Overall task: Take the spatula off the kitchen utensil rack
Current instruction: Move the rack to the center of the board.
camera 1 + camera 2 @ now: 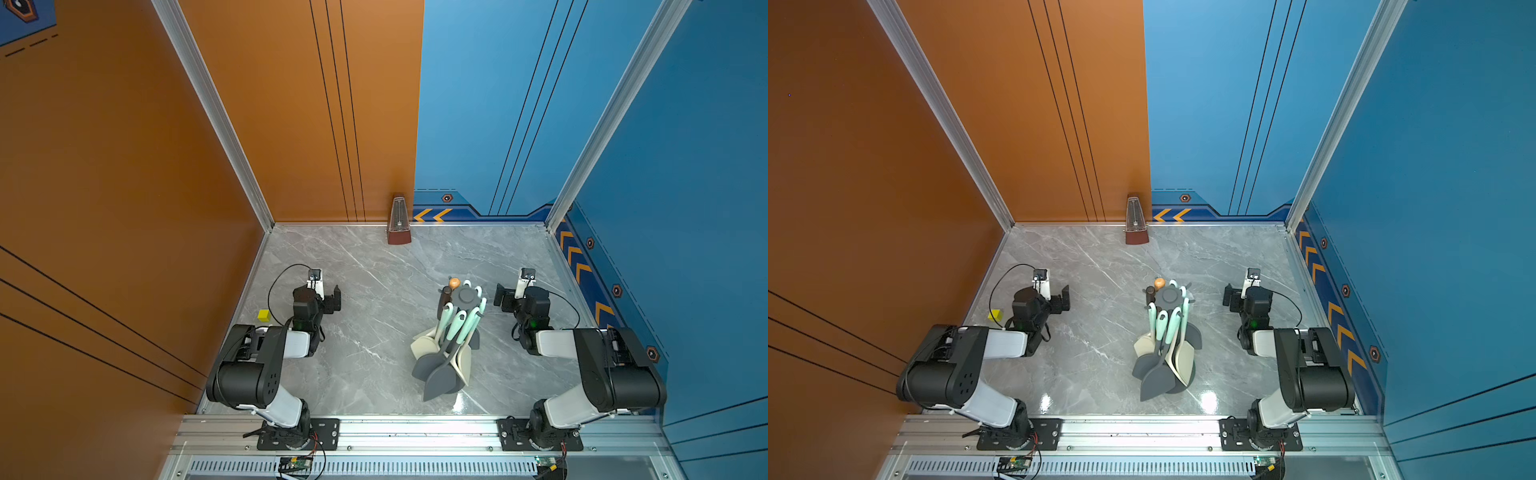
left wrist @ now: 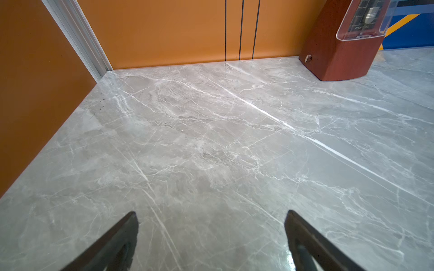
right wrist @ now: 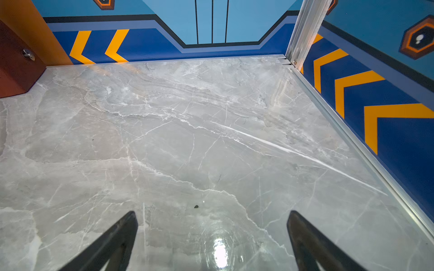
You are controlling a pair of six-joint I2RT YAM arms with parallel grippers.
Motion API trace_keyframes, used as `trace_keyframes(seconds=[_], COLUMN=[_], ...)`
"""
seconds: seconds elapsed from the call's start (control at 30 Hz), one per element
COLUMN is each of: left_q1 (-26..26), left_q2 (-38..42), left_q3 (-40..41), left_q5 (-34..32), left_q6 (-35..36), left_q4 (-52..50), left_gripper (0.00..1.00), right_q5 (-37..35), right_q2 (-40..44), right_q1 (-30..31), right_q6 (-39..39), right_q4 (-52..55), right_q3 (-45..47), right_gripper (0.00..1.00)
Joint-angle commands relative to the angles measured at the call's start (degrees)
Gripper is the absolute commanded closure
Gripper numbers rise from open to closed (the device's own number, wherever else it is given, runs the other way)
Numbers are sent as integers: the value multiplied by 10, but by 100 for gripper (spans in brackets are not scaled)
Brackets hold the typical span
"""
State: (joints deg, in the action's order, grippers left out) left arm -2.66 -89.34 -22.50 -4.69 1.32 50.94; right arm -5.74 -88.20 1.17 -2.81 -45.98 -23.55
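Grey marble tabletop (image 1: 365,266), with an orange wall (image 1: 124,166) on the left and a blue wall (image 1: 685,166) on the right. We record:

- kitchen utensil rack (image 1: 464,296): dark grey and upright. It stands right of centre between the arms, nearer the right one. We see it in both top views only.
- spatula (image 1: 440,380): dark grey blade on a mint-gripped handle, hanging on the rack's near side. Its long axis runs from the crown down to the base, blade end lowest. From above, the blade points toward the near rail.
- Obstructions: cream utensils (image 1: 426,345) and other dark grey heads crowd and overlap the spatula. An orange knob (image 1: 454,283) sits on the rack's far side.
- metronome (image 1: 399,226): brown, against the back wall and well apart from the rack. Both wrist views catch part of it.
- yellow block (image 1: 263,315): by the orange wall, beside the left arm. We see it in the top views only.
- left gripper (image 2: 211,217): fingers spread wide over bare marble, grasping nothing.
- right gripper (image 3: 212,217): fingers likewise spread and empty. It is near the rack's crown but apart from it.
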Motion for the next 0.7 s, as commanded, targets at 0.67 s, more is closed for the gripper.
trace_keyframes(seconds=[0.67], left_q1=[-13], left_q2=[70], left_q3=[26], left_q5=[-68], left_q6=[7], left_q4=[-7], left_gripper=[2], right_q5=[-44], right_q2=[79], right_q1=[14], right_q6=[-9], right_q4=[187], right_q3=[-72], right_gripper=[0])
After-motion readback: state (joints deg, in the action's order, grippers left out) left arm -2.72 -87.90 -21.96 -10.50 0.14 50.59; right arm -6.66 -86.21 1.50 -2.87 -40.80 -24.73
